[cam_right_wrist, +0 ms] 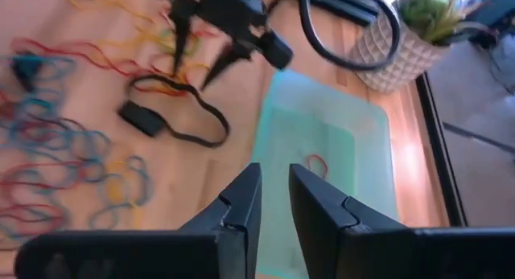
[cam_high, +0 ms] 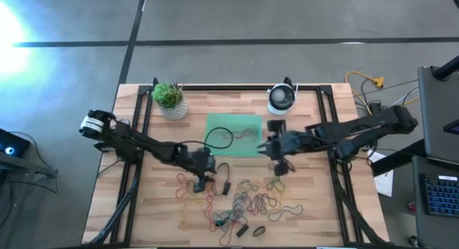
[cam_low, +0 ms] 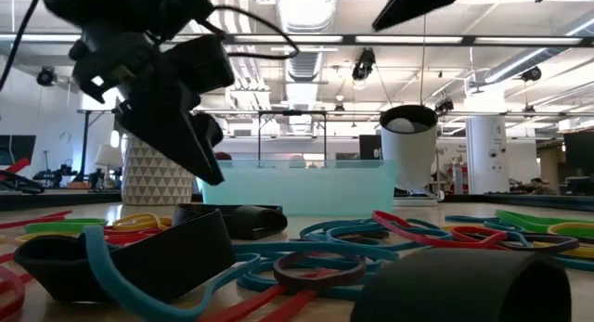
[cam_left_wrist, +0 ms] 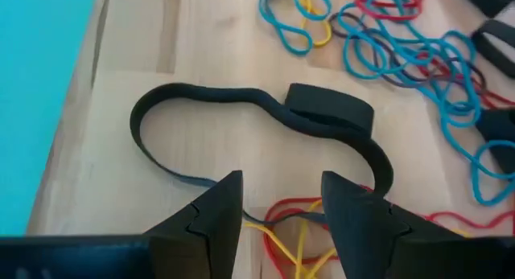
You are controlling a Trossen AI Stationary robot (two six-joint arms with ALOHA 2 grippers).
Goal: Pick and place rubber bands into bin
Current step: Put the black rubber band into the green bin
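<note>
Left tool (cam_left_wrist: 278, 211), fingers spread and empty, hovers just above the tabletop (cam_high: 154, 206); a dark band (cam_left_wrist: 241, 118) lies directly ahead, long axis crosswise. Right tool (cam_right_wrist: 273, 203), nearly closed, apparently empty, hangs near the bin (cam_high: 233, 136). Left arm is nearer.

dark jointed arms, black wedge-shaped fingers (cam_left_wrist: 213, 223)
</note>
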